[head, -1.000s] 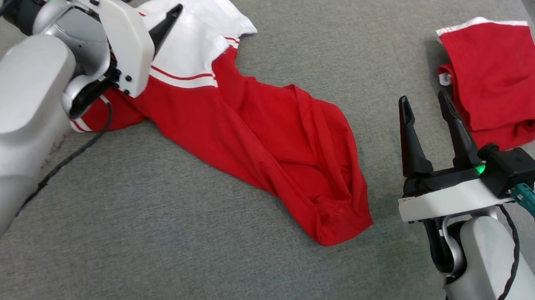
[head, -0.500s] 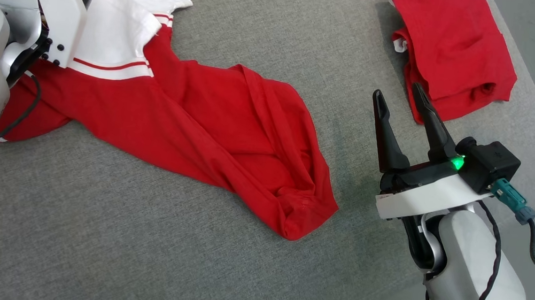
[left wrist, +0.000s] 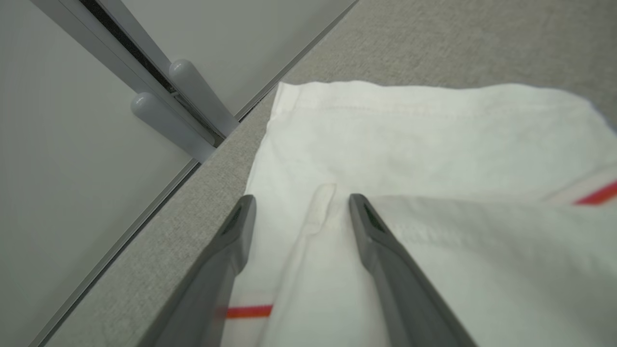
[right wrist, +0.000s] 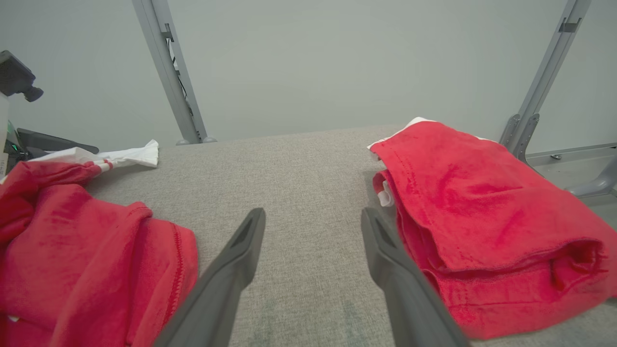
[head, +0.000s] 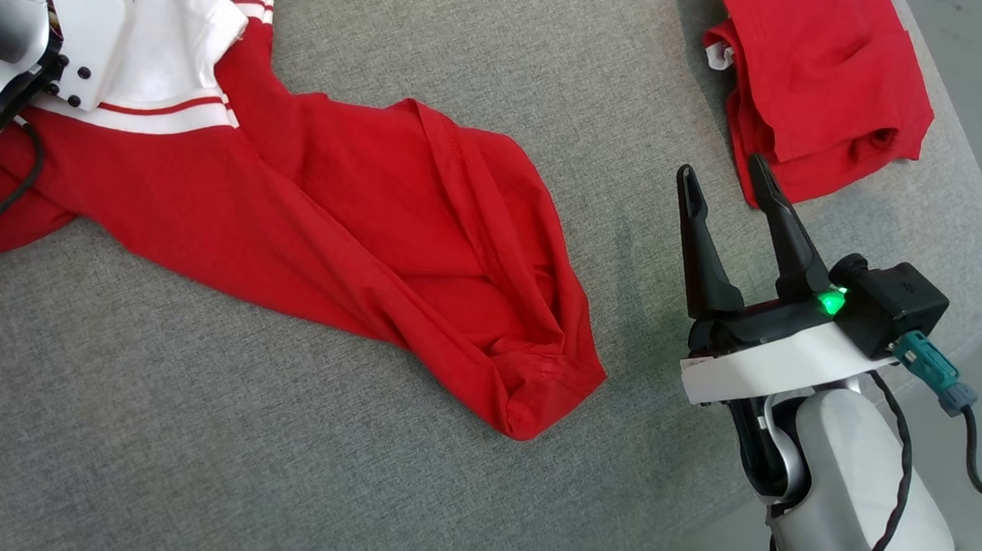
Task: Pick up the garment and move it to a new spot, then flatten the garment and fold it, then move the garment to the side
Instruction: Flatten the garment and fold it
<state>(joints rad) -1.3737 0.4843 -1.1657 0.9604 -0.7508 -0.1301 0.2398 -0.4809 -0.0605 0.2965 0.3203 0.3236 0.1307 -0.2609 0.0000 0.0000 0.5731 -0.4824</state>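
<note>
Red-and-white fabric garment (head: pixel 355 240) is straddled at its white end by the wide-spread left gripper (left wrist: pixel 301 200), seemingly for a pinch, while the right gripper (head: pixel 723 166) is held wide, empty.

Folded red cloth (head: pixel 824 83) on grey table (head: pixel 184 461), 2 metal posts (right wrist: pixel 168 72) behind

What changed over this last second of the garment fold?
The head view swung, sliding everything leftward in it. Nothing was taken hold of or let go. The red-and-white garment keeps its crumpled shape on the table, the folded red garment stays at its right, and the left gripper and right gripper keep their jaws open, empty.
</note>
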